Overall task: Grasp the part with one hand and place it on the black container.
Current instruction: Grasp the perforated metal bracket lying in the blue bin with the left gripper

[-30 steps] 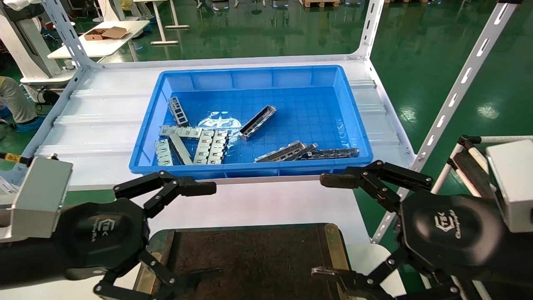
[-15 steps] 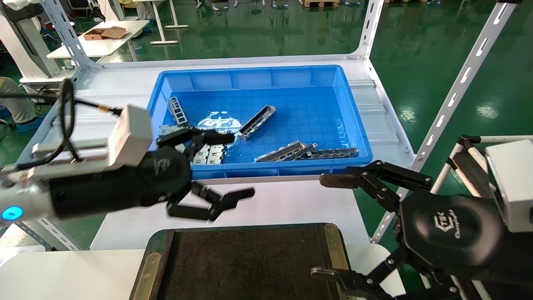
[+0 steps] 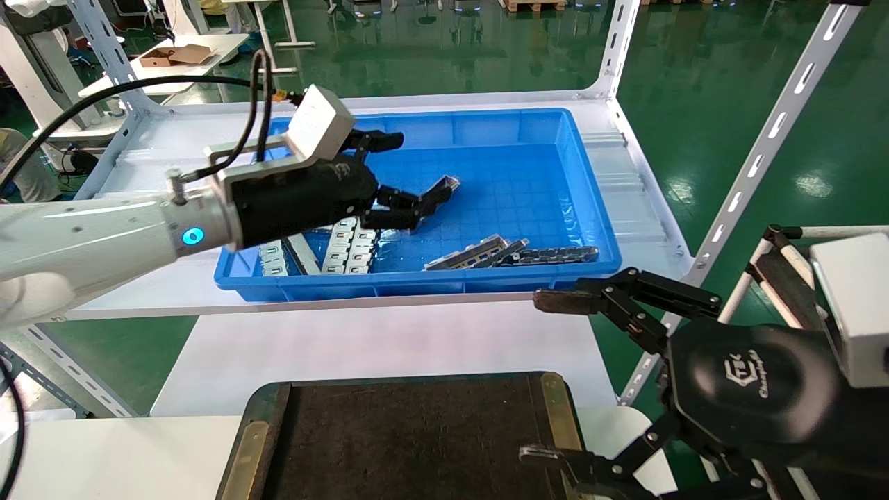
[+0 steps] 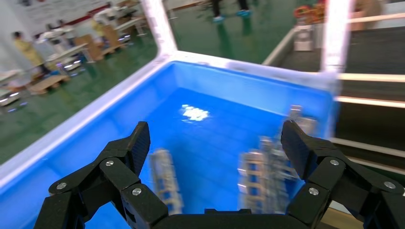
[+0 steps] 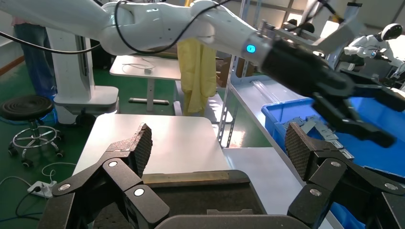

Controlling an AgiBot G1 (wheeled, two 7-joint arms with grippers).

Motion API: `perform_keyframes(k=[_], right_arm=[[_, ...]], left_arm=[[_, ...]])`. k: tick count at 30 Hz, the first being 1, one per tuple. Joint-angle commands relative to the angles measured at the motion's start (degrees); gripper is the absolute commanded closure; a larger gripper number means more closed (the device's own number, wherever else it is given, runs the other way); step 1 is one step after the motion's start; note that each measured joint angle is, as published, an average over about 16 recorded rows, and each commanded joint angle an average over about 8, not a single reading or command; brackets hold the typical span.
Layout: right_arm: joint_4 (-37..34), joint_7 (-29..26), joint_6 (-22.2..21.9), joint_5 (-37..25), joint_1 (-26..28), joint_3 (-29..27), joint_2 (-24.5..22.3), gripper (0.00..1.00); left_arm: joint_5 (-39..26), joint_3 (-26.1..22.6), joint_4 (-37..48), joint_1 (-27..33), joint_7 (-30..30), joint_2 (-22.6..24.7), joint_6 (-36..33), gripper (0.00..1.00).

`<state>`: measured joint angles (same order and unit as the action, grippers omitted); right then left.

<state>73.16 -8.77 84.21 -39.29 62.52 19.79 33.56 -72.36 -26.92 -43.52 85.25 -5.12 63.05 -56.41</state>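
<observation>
HEAD: L claw (image 3: 403, 173) spread wide, empty, over blue bin (image 3: 590, 201), lined up w/ metal strip (image 3: 429, 204) lying in bin for pickup; black tray (image 3: 417, 430) bare, near robot | L WRIST: fingers (image 4: 131, 148) apart above bin floor | R WRIST: R claw (image 5: 217, 148) released, parked over tray.

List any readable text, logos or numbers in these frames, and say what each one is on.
"CTEK": embossed logo on the right end effector housing, parked beside the black container.
Smaller script line under that logo: too small to read.
Left end effector, open over the blue bin: no readable marking.
</observation>
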Motion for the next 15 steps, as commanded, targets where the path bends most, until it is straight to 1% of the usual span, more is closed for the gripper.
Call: perform_keyframes(k=[1,9,15], right_arm=[[0.0,0.0,0.0,0.0,0.0,0.0,0.0,0.0],[0.0,0.01,0.0,0.01,0.0,0.01,0.0,0.0],[0.0,0.01,-0.01,0.01,0.0,0.02,-0.01,0.0]], left_arm=[[-1.02,-0.18,3.67,1.42,1.3,2.23,2.21,0.0],[-3.06,-0.61,18.17,5.72,7.58,9.32,8.31,0.0],[-3.2,-0.64,26.96,8.15,11.34,13.19,11.06,0.0]])
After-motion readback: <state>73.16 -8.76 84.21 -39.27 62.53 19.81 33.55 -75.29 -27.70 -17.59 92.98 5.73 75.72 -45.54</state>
